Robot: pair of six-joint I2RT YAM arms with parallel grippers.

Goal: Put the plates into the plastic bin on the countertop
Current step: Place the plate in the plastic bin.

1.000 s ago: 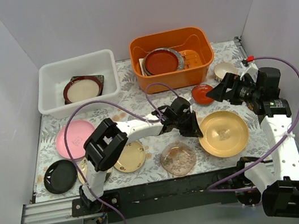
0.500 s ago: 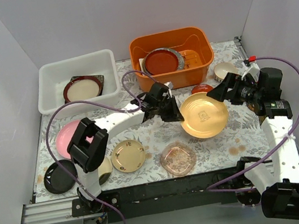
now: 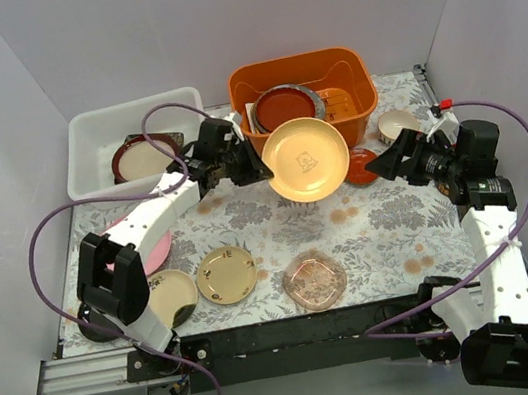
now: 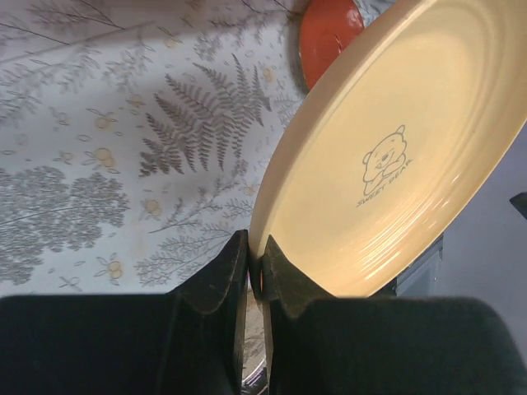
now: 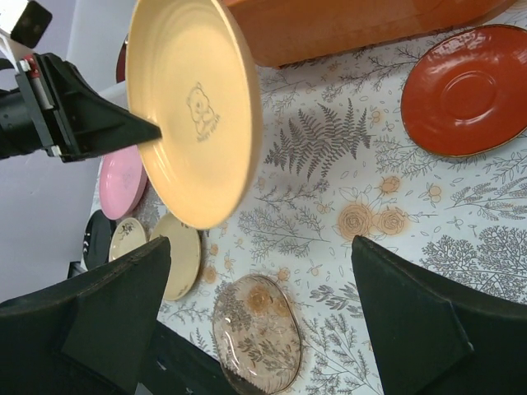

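Note:
My left gripper (image 3: 248, 165) is shut on the rim of a large gold-cream plate (image 3: 306, 158) with a bear print. It holds the plate tilted on edge in the air in front of the orange tub, right of the white plastic bin (image 3: 92, 170). The left wrist view shows the fingers (image 4: 222, 280) pinching the plate's edge (image 4: 395, 164). The bin holds a black square plate with a cream round one (image 3: 148, 156) on it. My right gripper (image 3: 380, 166) is open and empty at the right, above the small red plate (image 3: 360, 163).
On the fern-print countertop (image 3: 380, 224) lie a pink plate (image 3: 156, 246), a black plate (image 3: 87, 323), a cream plate (image 3: 171, 296), a gold plate (image 3: 226, 274) and a clear pink glass plate (image 3: 314, 280). The orange tub (image 3: 299, 70) holds dishes. A small cream bowl (image 3: 397, 123) stands at the back right.
My left gripper has lifted the gold-cream plate off the front right of the countertop and carried it back and left, tipping it on edge. The right arm has not moved.

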